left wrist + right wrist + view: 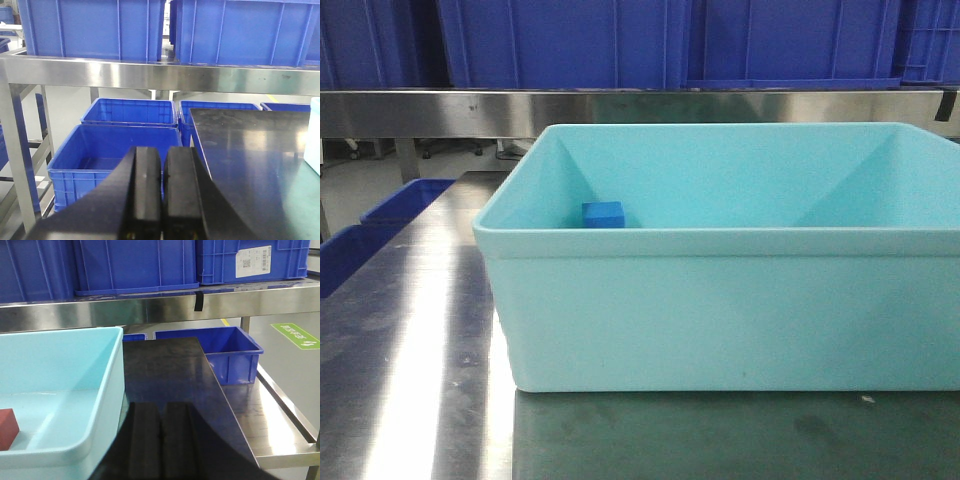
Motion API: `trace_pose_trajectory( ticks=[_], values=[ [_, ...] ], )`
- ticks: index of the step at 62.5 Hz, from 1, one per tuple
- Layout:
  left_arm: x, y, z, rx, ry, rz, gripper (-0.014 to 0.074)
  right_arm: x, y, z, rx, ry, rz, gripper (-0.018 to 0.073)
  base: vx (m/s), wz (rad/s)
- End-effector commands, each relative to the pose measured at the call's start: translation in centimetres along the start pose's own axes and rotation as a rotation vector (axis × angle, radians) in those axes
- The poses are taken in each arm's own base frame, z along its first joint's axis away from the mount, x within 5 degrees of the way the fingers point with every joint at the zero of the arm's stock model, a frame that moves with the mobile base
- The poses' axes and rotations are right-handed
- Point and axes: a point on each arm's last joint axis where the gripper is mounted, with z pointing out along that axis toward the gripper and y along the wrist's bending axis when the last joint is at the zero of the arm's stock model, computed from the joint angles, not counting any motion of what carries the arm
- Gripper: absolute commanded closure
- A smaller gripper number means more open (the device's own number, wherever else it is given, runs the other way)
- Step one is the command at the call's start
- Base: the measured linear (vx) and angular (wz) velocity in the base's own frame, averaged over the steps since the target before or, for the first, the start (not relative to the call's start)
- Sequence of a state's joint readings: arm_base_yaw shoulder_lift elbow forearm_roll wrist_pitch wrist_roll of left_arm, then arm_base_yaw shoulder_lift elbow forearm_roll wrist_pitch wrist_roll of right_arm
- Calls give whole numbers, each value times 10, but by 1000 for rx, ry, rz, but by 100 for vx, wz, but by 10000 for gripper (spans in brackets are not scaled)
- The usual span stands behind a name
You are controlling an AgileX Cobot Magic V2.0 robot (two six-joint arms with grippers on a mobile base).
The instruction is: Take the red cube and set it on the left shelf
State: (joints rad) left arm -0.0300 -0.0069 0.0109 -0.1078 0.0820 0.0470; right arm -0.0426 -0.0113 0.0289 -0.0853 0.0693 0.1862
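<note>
Red cube (7,428) rests on the floor of the tub (118,390) on the worktop (170,370), not yet grasped: left pincer (162,200) and right pincer (160,445) both hang clenched on nothing, outside the tub, the left shelf (150,75) beyond.

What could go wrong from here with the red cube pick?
1. The red cube lies low inside the tub, close to its wall. The right gripper is shut and may clip the rim going in.
2. A blue cube shares the tub and could get grabbed or knocked instead.
</note>
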Motion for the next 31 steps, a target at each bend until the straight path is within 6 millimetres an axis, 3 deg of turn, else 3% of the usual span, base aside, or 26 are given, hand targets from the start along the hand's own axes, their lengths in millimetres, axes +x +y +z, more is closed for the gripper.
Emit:
trace_pose_trajectory(
  ticks=[1,31],
  values=[
    [-1,1,0,0,-80,-12,495,-17,2,-3,-13,-121,-7,503,0,0],
    [-1,1,0,0,-80,-12,495,-17,2,-3,-13,-121,-7,503,0,0]
  ],
)
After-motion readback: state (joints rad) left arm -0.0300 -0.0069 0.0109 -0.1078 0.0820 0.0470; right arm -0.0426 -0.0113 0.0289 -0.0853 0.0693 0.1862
